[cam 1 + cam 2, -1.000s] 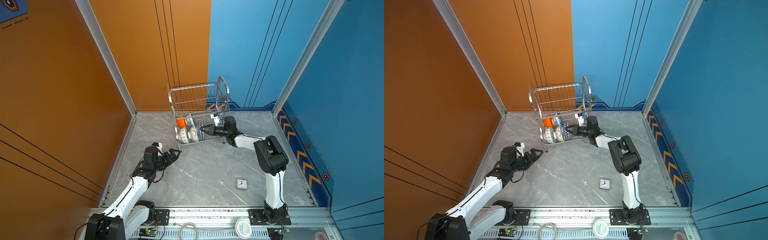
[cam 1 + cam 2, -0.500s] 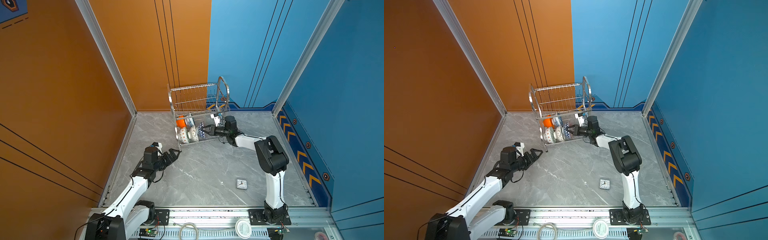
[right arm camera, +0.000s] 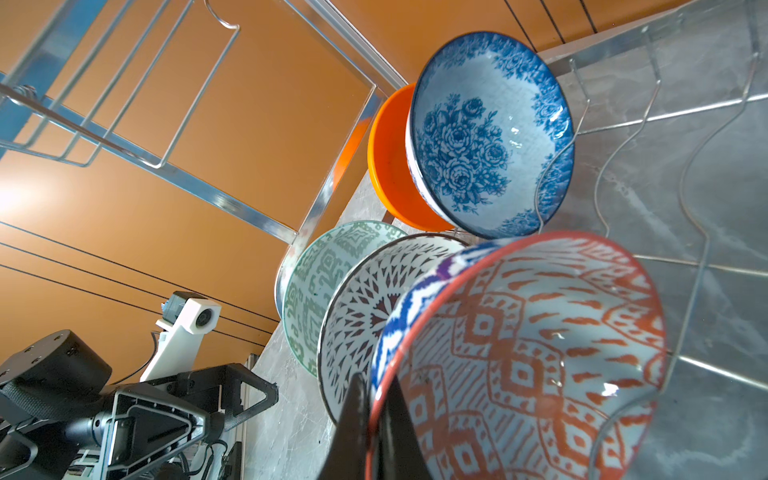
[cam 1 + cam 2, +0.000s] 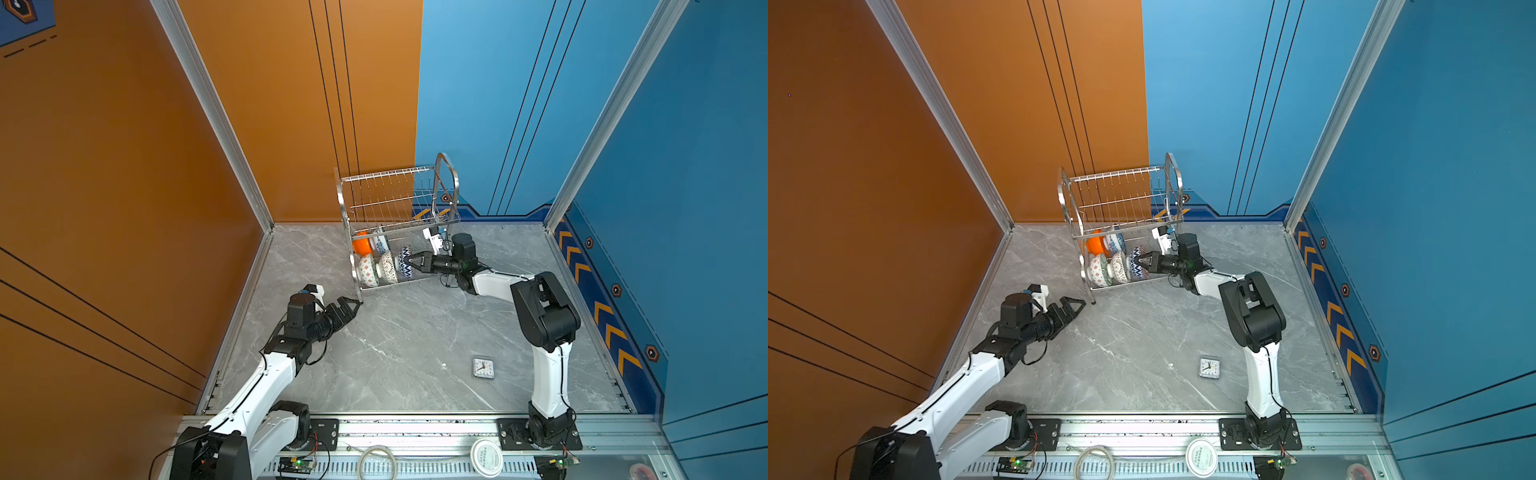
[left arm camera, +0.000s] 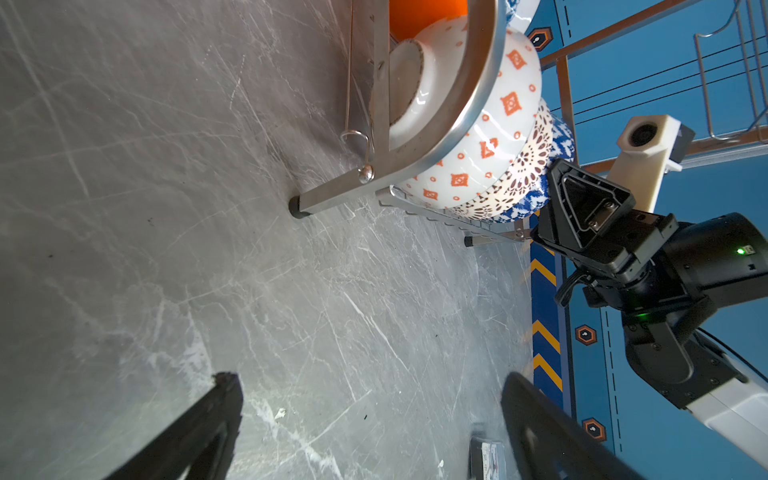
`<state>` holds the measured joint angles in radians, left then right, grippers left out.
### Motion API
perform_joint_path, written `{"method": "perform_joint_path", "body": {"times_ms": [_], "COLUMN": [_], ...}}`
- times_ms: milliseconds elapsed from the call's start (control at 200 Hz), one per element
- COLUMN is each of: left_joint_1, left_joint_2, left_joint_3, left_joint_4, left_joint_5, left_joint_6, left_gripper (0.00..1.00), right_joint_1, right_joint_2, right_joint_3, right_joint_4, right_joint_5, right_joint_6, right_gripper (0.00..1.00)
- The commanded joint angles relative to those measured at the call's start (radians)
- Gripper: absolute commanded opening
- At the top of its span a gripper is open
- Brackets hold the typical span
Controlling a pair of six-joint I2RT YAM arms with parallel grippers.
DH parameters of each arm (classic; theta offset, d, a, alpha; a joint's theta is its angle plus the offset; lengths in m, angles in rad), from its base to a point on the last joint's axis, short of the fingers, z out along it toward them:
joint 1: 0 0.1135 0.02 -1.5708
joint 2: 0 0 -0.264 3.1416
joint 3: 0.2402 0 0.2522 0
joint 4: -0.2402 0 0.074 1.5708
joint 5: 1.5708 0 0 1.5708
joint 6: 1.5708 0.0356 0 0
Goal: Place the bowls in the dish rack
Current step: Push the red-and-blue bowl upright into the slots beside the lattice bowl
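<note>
**right gripper [image 4: 412, 262] clamped on blue-and-red bowl [image 3: 519, 357]**

Fingers [image 3: 353, 415] pinch its rim. Bowl stands on edge in the lower tier of the dish rack [image 4: 446, 183], beside the black-lattice bowl [image 4: 387, 268] and orange-diamond bowl [image 4: 368, 271]. The orange bowl [image 4: 360, 243] and blue floral bowl [image 4: 380, 242] sit in the row behind. The left gripper [image 4: 352, 306] gapes wide, empty, near the rack's front leg.

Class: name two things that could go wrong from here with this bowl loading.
1. The right gripper pinches only the rim of the orange-red patterned bowl; released unseated, it may tip against the black lattice bowl.
2. The open left gripper sits near a leg of the dish rack and could nudge it.
</note>
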<state>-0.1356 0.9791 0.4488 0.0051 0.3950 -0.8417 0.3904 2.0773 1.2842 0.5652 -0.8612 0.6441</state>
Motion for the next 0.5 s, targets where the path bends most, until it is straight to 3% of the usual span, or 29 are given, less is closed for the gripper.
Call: {"method": "perform_joint_path", "body": {"times_ms": [0,490], "left_joint_1": [0.004,-0.004], "left_joint_2": [-0.004,-0.002], "left_joint_3": [0.018,0.015], "left_joint_4": [0.013,0.018], "left_joint_5": [0.018,0.014], "left_joint_6": [0.012,0.008], "left_gripper": [0.98,0.98], "right_joint_1": [-0.008,-0.007], "right_joint_2": [0.004,-0.041], "right_joint_3": [-0.024,0.053], "right_joint_4": [-0.151,-0.408], "right_joint_5": [0.006,0.027], "right_joint_6": [-0.029,-0.214], "right_gripper": [0.0,0.08]}}
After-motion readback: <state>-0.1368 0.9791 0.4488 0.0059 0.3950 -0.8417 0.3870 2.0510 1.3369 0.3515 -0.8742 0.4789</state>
